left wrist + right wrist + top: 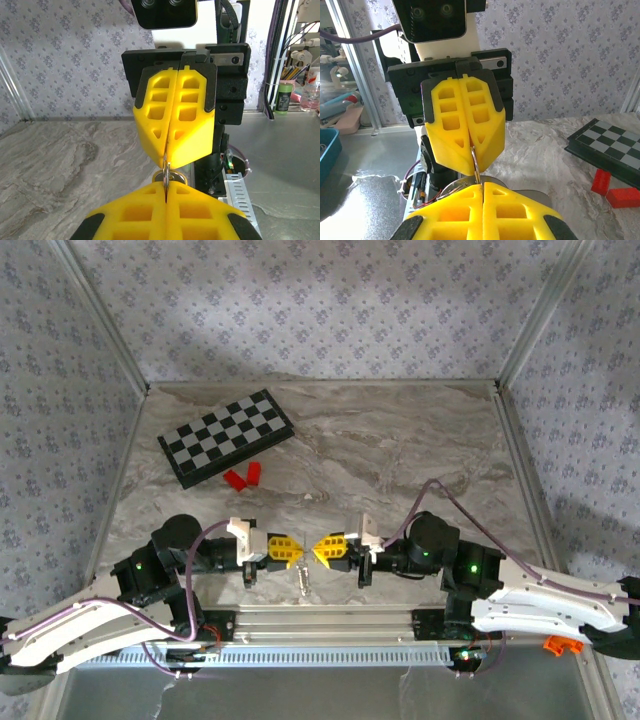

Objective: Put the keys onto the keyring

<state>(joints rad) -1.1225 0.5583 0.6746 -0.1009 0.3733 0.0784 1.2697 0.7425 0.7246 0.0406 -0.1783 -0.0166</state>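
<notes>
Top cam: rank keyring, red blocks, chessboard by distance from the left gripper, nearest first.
1. keyring: right at the left gripper tips, dangling just to their near side.
2. red blocks: farther back, a little to the left.
3. chessboard: just beyond the blocks, far left.

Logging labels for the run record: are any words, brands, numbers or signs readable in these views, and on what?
None can be read.
The bottle beyond the table edge has a label, too blurred to read.
The chessboard and red blocks show no print.
</notes>
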